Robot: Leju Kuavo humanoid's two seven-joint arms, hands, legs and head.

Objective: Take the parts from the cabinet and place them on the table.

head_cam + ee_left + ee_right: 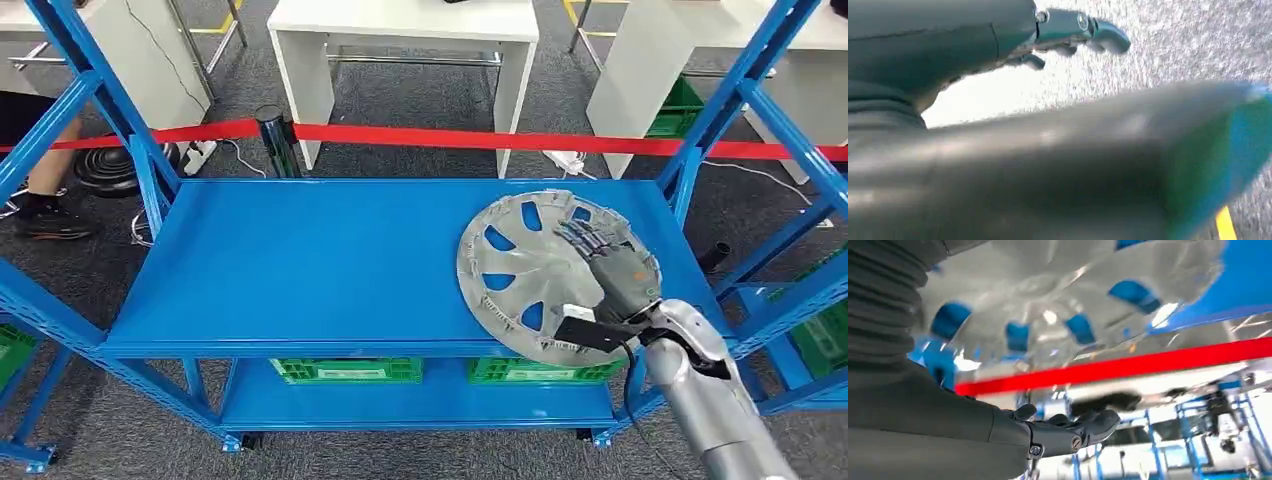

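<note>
head view: our right hand (pixel 607 268) hovers over the hubcap (pixel 540 275) at the shelf's (pixel 300 260) right end, fingers flat, not yet gripping, likely to get purchase, while in the left wrist view our left hand (pixel 1068 35) hangs half-curled around nothing.

Bright even light, wrist views blurred

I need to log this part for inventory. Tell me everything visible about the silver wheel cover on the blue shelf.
The wheel cover is a round silver-grey disc, plastic by its look, with cut-out openings around a plain centre and a ribbed rim. It lies flat on the right end of the blue shelf, its near edge reaching past the shelf's front edge. The right hand hovers over its right half, fingers spread; it does not grip the cover.
</note>
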